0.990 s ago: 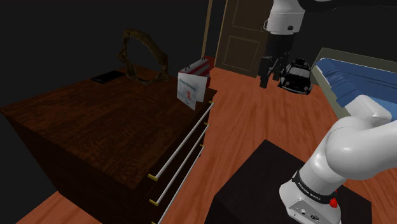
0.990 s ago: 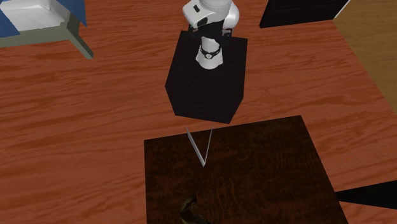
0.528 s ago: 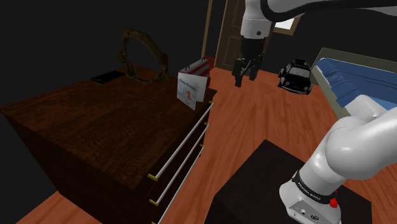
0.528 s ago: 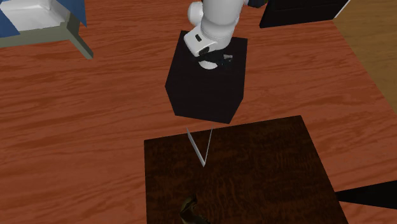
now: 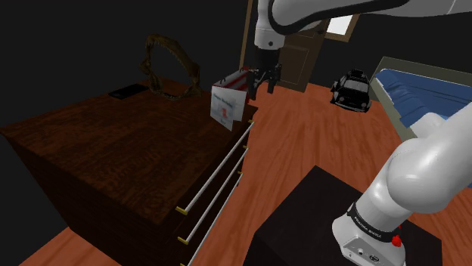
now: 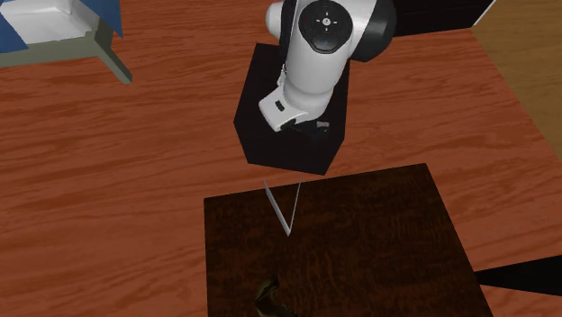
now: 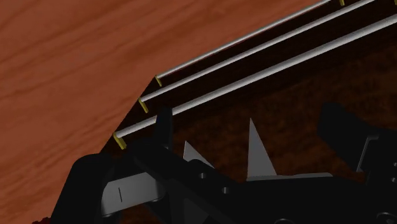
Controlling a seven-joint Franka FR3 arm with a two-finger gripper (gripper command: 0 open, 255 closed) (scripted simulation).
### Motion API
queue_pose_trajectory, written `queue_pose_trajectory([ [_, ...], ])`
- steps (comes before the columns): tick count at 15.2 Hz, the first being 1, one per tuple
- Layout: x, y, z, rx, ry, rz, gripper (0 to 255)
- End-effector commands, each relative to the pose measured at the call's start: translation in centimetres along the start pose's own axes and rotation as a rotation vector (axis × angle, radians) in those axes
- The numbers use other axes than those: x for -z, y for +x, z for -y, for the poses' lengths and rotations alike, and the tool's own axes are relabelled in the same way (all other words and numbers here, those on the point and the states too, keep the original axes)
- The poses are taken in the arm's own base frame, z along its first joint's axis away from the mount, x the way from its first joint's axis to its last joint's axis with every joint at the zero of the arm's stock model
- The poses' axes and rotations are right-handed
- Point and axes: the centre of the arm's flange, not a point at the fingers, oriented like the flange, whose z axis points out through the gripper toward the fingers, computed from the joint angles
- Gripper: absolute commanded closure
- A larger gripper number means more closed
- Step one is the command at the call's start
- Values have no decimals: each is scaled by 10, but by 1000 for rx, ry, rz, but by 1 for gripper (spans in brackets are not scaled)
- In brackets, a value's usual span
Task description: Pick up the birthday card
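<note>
Card (image 5: 229, 106) white, red-blue print; dresser (image 5: 113, 155) dark brown woodgrain; floor (image 5: 302, 143) orange-red planks; hand (image 5: 261, 86) black.

Home bedroom, bed (image 5: 431, 91) w/ blue cover, dark wood dresser (image 5: 113, 151), panel door (image 5: 299, 68), wood floor (image 5: 302, 143)

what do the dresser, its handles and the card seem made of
Dresser: dark wood, going by the grain, slightly glossy. Handles: probably metal, pale shiny rods with brass-coloured ends. Card: thin white folded sheet, likely paper, matte.
</note>
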Motion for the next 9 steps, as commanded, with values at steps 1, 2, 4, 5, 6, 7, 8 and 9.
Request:
queue_pose_trajectory([
  [1,-3,23,7,0,2,-12,0],
  [2,-5,35,10,0,3,-17,0],
  [4,-9,58,17,0,4,-28,0],
  [5,-11,70,20,0,5,-33,0],
  [6,-13,82,24,0,6,-39,0],
  [7,-15,94,27,0,7,-44,0],
  [8,-17,105,30,0,7,-50,0],
  [9,-19,117,33,1,8,-55,0],
])
